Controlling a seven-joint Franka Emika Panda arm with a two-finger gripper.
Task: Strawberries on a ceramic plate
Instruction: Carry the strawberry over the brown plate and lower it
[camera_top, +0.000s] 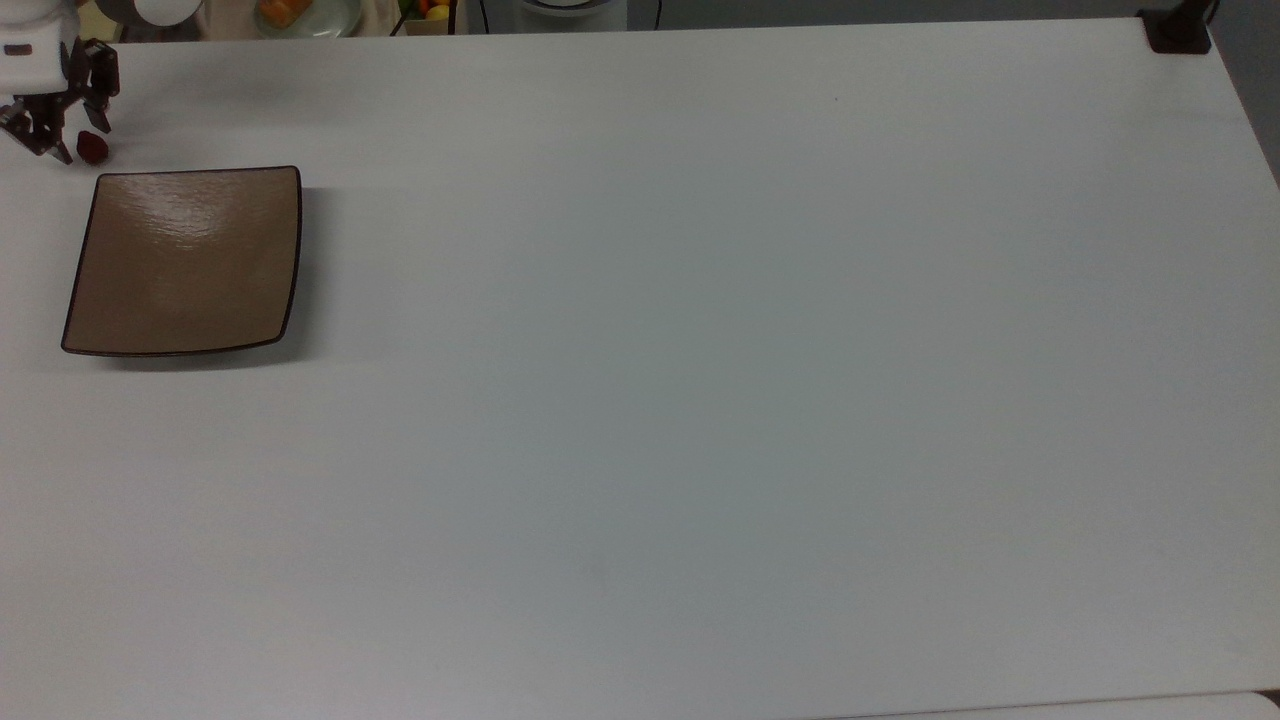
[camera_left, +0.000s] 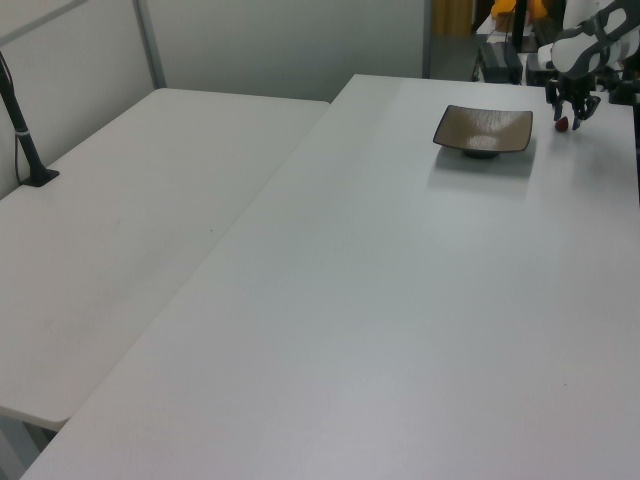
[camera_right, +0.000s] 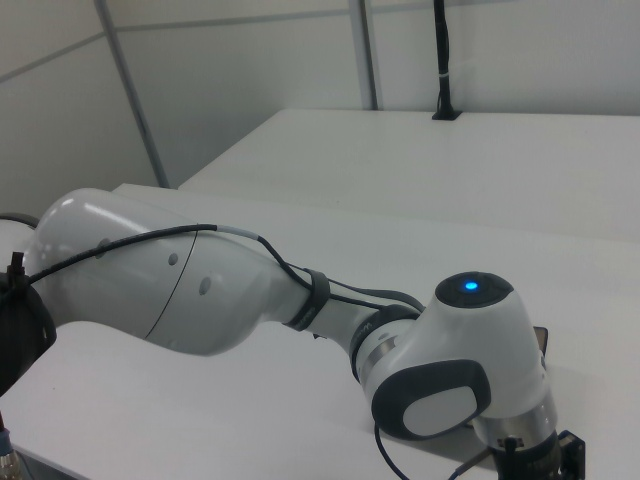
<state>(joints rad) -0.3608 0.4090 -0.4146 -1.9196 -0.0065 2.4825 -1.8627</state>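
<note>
The white table (camera_top: 700, 400) under me takes up nearly the whole top view, and a second white table (camera_left: 140, 230) adjoins it on the left view's left. My white arm (camera_right: 250, 290) bulks across the right view, a blue light glowing on its joint housing. The square tan-brown ceramic plate (camera_top: 185, 262) lies flat on the table toward the top view's nine o'clock side, with nothing on it. My gripper (camera_top: 58, 115) hangs at about eleven o'clock from the plate in the top view, its dark fingers (camera_top: 40, 135) spread apart and holding nothing. The small dark-red strawberry (camera_top: 92, 148) lies on the table just beside my fingertips, near the plate's upper-left corner in the top view but clear of the rim.
</note>
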